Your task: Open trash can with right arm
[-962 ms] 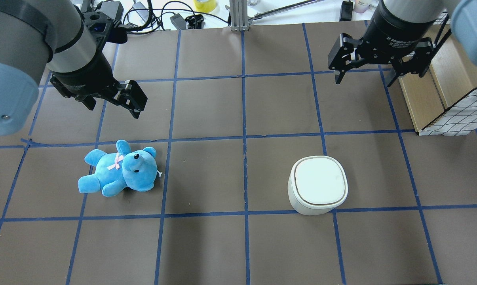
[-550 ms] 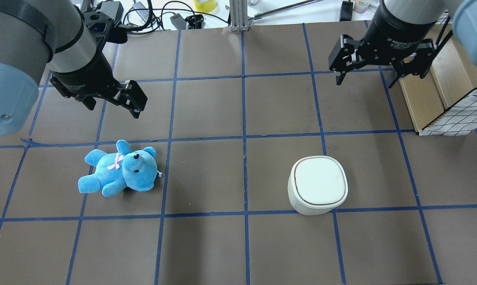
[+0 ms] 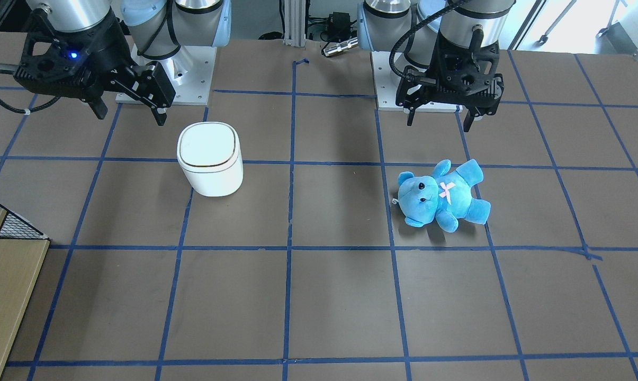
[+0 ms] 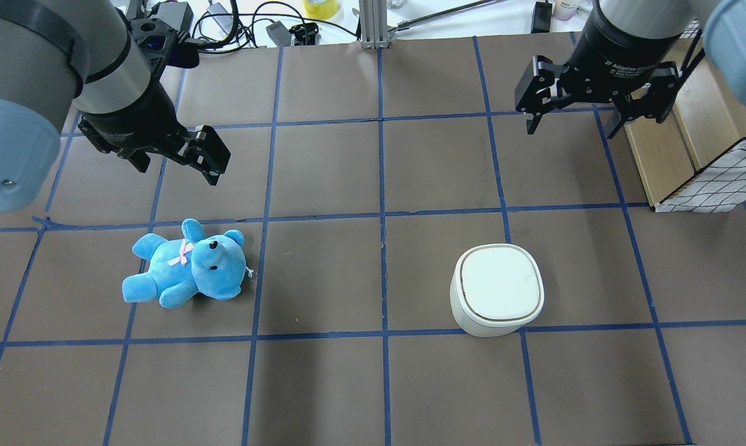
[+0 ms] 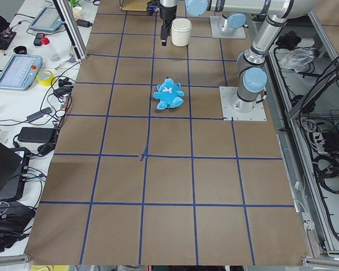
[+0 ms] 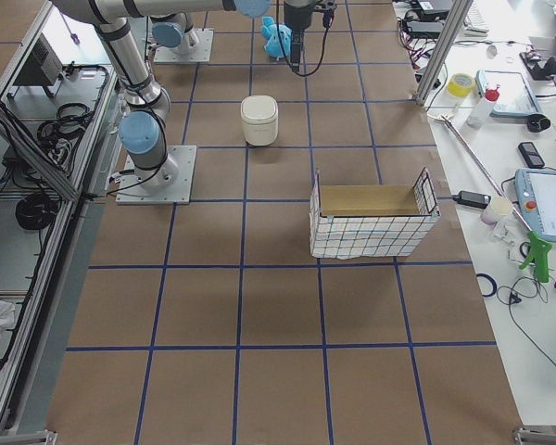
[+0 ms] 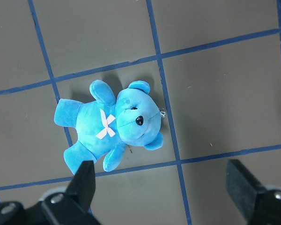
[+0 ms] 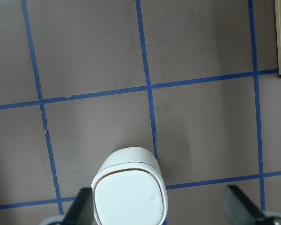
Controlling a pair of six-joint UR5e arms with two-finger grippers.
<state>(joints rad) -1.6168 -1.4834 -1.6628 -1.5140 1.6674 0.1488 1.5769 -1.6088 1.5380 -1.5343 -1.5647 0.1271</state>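
**Lid shut, both grippers open and clear**

In the overhead view, the left gripper hangs above the table. Its 2 fingers are apart with nothing between them.

Nearer the robot, a blue teddy lies on its back (a pink bow on its chest), touching neither arm.

Right of centre, the trash can stands upright on the table across a line of the blue tape grid. Its near side is just beside another tape line. The lid lies flat and closed, with the dark-gold line showing all round it.

The right gripper hovers beyond the can and a little to its right, well apart from it. Its 2 fingers are spread wide and hold nothing. In the front view a blue light glows on its body. Its wrist camera looks down on the can, which sits low in that frame between the fingers.

At the far right stands a wire basket.
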